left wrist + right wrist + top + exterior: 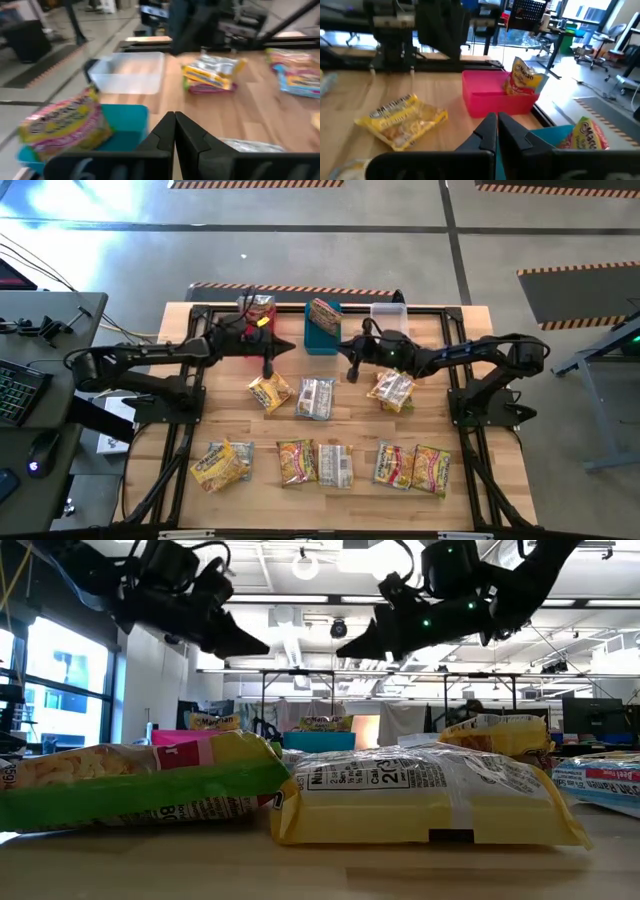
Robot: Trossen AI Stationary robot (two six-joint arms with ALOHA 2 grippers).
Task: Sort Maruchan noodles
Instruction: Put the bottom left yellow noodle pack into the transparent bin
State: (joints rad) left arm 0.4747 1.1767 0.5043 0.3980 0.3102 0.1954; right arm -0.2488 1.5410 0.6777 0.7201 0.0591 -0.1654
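Note:
Several Maruchan packets lie flat on the wooden table. A yellow one [268,392], a silvery one [315,398] and a yellow-silver one [392,390] lie mid-table, and a row of others [335,465] lies toward the near edge. One packet stands in the pink bin [522,77] and one in the blue bin [65,125]. My left gripper [268,370] hangs shut above the table, between the pink bin and the yellow packet. My right gripper [352,373] hangs shut in front of the blue bin [322,338]. In the low view both grippers, left [240,640] and right [365,645], are well above the packets.
Three bins stand in a row at the table's far edge: pink [250,330], blue, and clear [388,315], whose inside shows no packet in the left wrist view [130,72]. A black frame runs around the table. A desk with a keyboard [15,390] stands to the left.

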